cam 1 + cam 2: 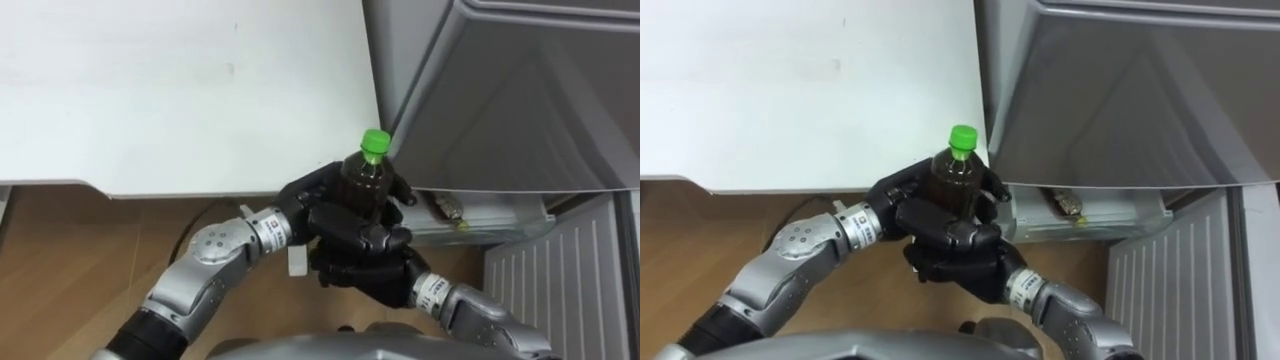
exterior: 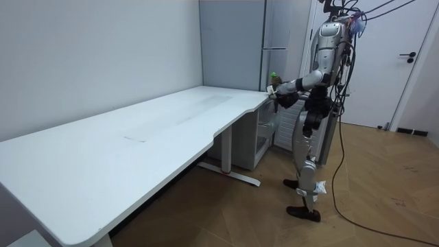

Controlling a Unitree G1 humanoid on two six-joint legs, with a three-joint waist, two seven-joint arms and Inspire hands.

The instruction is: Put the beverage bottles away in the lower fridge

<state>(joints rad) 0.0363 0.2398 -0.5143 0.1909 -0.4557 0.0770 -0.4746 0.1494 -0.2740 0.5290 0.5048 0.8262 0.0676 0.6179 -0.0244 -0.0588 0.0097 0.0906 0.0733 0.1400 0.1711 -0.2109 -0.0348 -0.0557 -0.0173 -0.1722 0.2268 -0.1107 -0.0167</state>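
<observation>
Bottle [image 1: 366, 180] with a green cap is held upright beside the table [image 1: 200, 90] corner, both the left hand [image 1: 308, 198] and the right hand [image 1: 362, 255] curled round it, apparently steadied for the open lower fridge [image 1: 490, 222].

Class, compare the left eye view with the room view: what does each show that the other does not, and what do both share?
Left eye view: left hand and right hand, fingers curled round the bottle; a second bottle lying low in the fridge. Room view: the robot standing at the end of the table, a shut door. Both: the green-capped bottle, table, fridge, floor.
</observation>
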